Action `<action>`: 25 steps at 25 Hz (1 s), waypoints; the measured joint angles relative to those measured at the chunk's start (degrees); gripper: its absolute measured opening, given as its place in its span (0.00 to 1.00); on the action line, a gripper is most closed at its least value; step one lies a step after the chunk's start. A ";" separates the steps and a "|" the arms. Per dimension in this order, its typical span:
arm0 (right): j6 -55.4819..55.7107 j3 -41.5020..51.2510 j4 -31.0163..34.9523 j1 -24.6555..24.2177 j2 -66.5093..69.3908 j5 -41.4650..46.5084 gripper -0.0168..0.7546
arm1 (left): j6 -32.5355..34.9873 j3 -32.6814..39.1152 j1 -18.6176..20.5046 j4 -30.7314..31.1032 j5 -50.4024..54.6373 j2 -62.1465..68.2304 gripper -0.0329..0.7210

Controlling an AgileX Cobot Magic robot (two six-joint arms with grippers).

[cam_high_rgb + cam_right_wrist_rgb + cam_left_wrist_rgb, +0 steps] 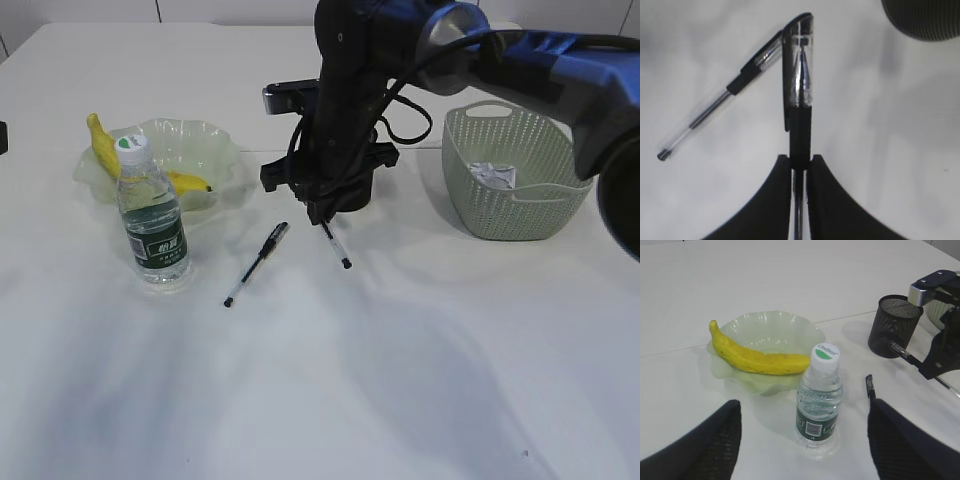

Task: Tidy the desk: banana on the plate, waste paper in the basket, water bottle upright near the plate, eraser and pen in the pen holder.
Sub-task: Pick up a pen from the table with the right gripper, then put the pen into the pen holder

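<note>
My right gripper (320,207) (800,161) is shut on a black pen (336,246) (799,95) and holds it slanted above the table in front of the black mesh pen holder (356,190) (894,325) (925,20). A second pen (256,264) (710,112) (869,385) lies on the table. The banana (104,150) (760,361) lies in the pale green plate (205,140) (771,322). The water bottle (152,215) (819,397) stands upright beside the plate. My left gripper (804,442) is open and empty, short of the bottle. No eraser shows.
A green basket (510,200) stands at the right with crumpled paper (493,176) inside. The right arm reaches across the middle of the white table (400,380).
</note>
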 joint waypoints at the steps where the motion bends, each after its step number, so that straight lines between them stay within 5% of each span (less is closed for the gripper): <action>1: -0.15 1.89 0.00 0.00 -1.21 0.00 0.08 | 0.00 0.00 0.00 0.00 0.00 0.00 0.77; 15: -2.71 31.49 -1.41 0.00 -23.27 -0.55 0.08 | 0.00 0.00 0.00 0.00 -0.23 0.00 0.77; 25: -4.34 53.85 -2.08 0.00 -39.06 -16.33 0.08 | 0.00 0.00 0.00 0.00 -1.29 0.00 0.77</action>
